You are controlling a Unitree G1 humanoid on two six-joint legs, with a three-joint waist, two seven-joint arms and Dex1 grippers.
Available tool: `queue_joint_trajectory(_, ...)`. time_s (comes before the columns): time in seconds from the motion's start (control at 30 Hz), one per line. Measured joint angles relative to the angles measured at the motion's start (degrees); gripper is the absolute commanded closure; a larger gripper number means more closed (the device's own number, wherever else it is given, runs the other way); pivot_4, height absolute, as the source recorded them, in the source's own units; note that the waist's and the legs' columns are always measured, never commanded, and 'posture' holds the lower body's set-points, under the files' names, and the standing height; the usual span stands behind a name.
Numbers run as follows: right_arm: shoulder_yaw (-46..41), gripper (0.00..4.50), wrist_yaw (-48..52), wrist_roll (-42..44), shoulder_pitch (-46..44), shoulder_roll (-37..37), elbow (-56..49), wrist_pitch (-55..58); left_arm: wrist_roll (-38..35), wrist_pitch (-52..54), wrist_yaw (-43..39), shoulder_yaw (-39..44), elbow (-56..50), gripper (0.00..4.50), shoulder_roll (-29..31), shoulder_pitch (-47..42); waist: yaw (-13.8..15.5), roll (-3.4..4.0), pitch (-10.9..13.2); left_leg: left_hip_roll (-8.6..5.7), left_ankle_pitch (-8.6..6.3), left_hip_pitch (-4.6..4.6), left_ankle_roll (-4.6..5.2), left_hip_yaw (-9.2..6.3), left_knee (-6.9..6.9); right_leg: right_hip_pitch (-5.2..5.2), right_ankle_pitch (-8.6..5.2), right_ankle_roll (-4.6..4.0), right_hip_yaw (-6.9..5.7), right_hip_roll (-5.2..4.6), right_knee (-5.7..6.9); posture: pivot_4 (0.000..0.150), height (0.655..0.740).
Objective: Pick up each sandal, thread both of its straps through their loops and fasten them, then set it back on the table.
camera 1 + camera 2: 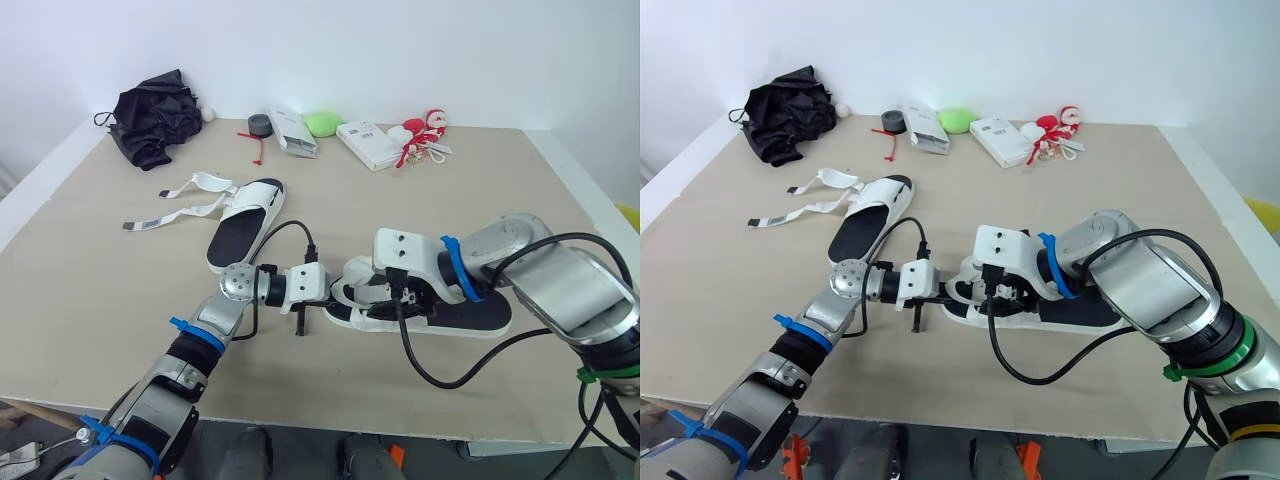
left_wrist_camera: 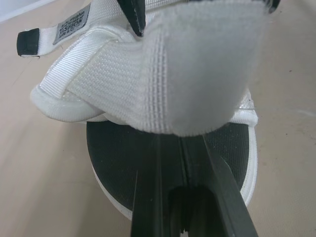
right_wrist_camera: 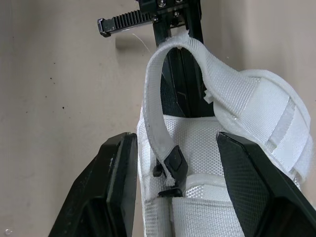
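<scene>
The near sandal (image 1: 482, 318) is lying lengthwise left-to-right on the tabletop (image 1: 90, 300). The left tool (image 1: 336, 299), pressed together, is reaching under the strap (image 2: 197, 74) at the sandal's left end. The right tool (image 3: 175, 142), spread, is straddling the sandal.

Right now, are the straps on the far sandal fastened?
No, the far sandal's two straps lie unthreaded, spread out on the table beside it.
</scene>
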Motion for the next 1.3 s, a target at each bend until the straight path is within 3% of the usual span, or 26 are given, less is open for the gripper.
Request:
queue_joint_trajectory(0.2,0.3,4.02,0.1,-0.5,0.0,0.9,0.1,-0.3,0.0,0.0,0.0,0.0,0.0,4.5,0.0,0.0,0.0,0.0,0.0,0.0,0.0,0.0,0.0,0.0,0.0,0.0,0.0,0.0,0.0,0.0,0.0,0.15,0.738)
queue_joint_trajectory(0.27,1.3,4.43,0.2,-0.8,-0.1,1.2,0.1,-0.5,0.0,0.0,0.1,0.0,0.1,4.5,0.0,0.0,0.0,0.0,0.0,0.0,0.0,0.0,0.0,0.0,0.0,0.0,0.0,0.0,0.0,0.0,0.0,0.15,0.738)
queue_joint_trajectory(0.67,0.6,4.43,0.3,0.5,-0.8,3.2,2.6,1.7,0.0,-0.1,0.3,0.0,0.5,4.5,0.0,0.0,0.0,0.0,0.0,0.0,0.02,0.02,0.01,0.01,0.02,0.01,0.01,0.02,0.0,0.0,0.0,0.15,0.738)
queue_joint_trajectory(0.73,-5.2,4.43,0.1,5.5,-4.0,8.7,8.7,9.0,0.0,-0.1,0.3,0.0,0.7,4.5,-0.1,-0.4,0.0,0.0,0.0,0.01,0.07,0.02,0.06,0.01,0.03,0.01,0.1,-0.01,0.01,0.01,0.01,0.15,0.738)
queue_joint_trajectory(0.97,-19.4,4.43,-1.4,14.4,-9.8,13.9,21.2,26.6,0.1,-0.3,0.4,0.0,1.2,4.5,-0.3,-0.4,0.1,-0.01,0.0,-0.01,0.15,-0.01,0.1,-0.01,-0.01,0.01,0.21,-0.05,-0.01,-0.03,-0.02,0.15,0.738)
queue_joint_trajectory(1.13,-22.6,4.43,-4.8,19.8,-9.5,15.0,22.2,30.6,0.1,-0.3,0.5,0.0,1.2,4.5,-0.4,-0.4,0.1,-0.01,0.0,-0.01,0.15,-0.02,0.1,-0.02,0.0,0.02,0.21,-0.04,-0.01,-0.02,-0.02,0.15,0.738)
queue_joint_trajectory(1.3,-25.5,4.43,-14.3,25.5,-3.7,15.1,25.1,31.0,0.1,-0.2,0.7,0.1,0.6,4.5,-0.3,0.0,0.0,-0.05,-0.1,-0.02,0.15,-0.02,0.1,0.01,-0.01,0.03,0.2,0.0,0.03,-0.02,-0.02,0.15,0.738)
